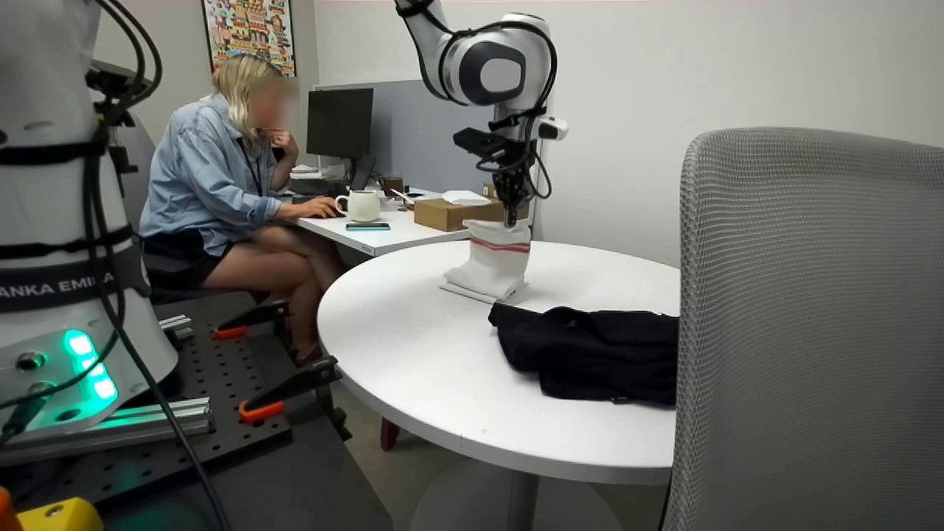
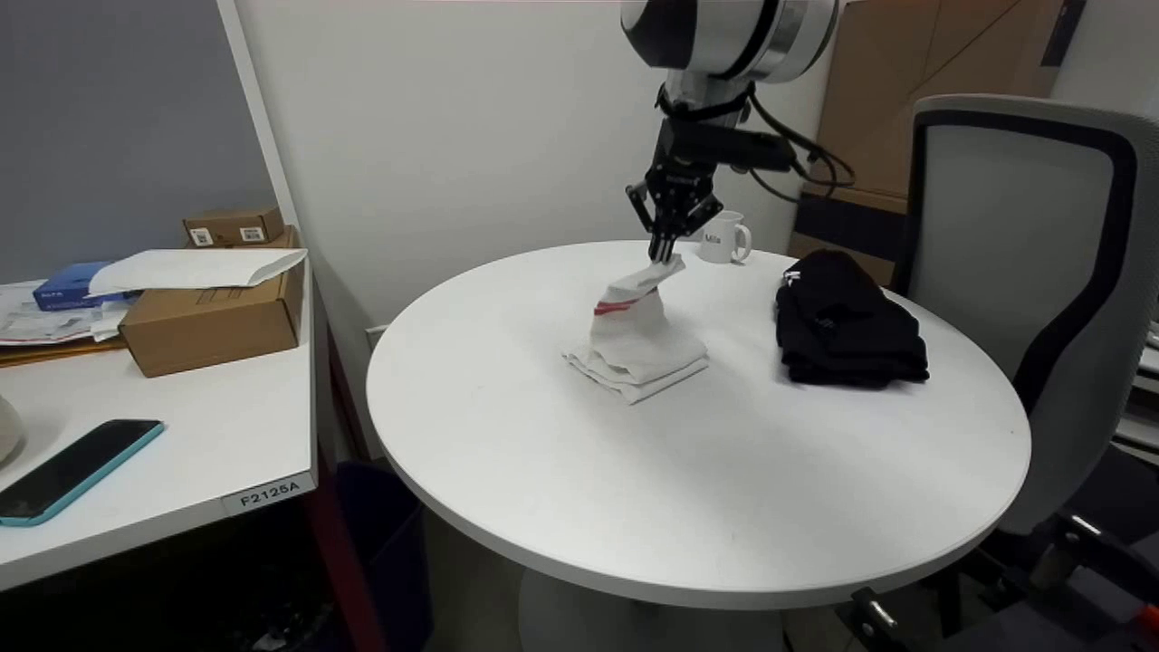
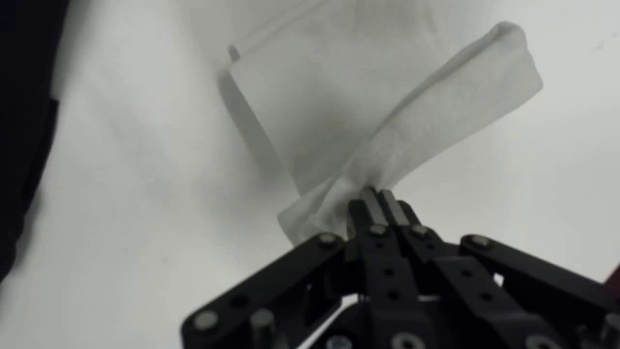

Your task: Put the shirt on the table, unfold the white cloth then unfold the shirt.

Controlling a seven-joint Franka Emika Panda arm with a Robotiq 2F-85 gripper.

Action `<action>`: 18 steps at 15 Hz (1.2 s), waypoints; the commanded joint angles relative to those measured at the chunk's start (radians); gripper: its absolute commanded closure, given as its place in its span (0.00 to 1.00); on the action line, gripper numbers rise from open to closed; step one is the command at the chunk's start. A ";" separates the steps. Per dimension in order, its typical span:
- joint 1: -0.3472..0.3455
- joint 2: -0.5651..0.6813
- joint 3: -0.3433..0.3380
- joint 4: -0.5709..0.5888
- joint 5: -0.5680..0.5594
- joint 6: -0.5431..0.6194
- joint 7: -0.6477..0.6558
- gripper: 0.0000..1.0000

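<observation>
The rounded arm is white, marked by a dark grey oval around a paler patch. Black cables and straps run over it. The white base wears a dark band lettered "ANKA EMI", partly cut off, above glowing green lights. The black tool shows jointed links, round silver screw heads and greyish fingertips.

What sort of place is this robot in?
Probably an office: it has a flat black computer monitor, a white straight-edged desk with papers on it, and a grey mesh-backed chair.
</observation>
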 commanded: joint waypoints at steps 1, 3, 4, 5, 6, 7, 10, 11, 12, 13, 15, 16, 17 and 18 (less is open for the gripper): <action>-0.036 -0.121 0.017 -0.003 0.075 -0.062 -0.113 1.00; -0.039 -0.161 0.006 0.019 0.092 -0.107 -0.160 1.00; -0.041 -0.178 0.002 0.034 0.095 -0.142 -0.189 1.00; -0.040 -0.191 -0.004 0.050 0.091 -0.176 -0.208 1.00; -0.039 -0.203 -0.010 0.071 0.084 -0.222 -0.234 1.00; -0.038 -0.216 -0.019 0.100 0.059 -0.285 -0.258 1.00; -0.033 -0.248 -0.050 0.198 -0.016 -0.445 -0.309 1.00; -0.032 -0.257 -0.059 0.236 -0.043 -0.490 -0.317 1.00; -0.030 -0.268 -0.068 0.275 -0.082 -0.531 -0.319 1.00; -0.028 -0.277 -0.075 0.313 -0.112 -0.564 -0.324 1.00; -0.023 -0.291 -0.085 0.388 -0.182 -0.624 -0.328 1.00; -0.022 -0.298 -0.088 0.416 -0.209 -0.641 -0.331 1.00; -0.020 -0.303 -0.089 0.450 -0.236 -0.662 -0.334 1.00; -0.019 -0.309 -0.090 0.475 -0.260 -0.675 -0.341 1.00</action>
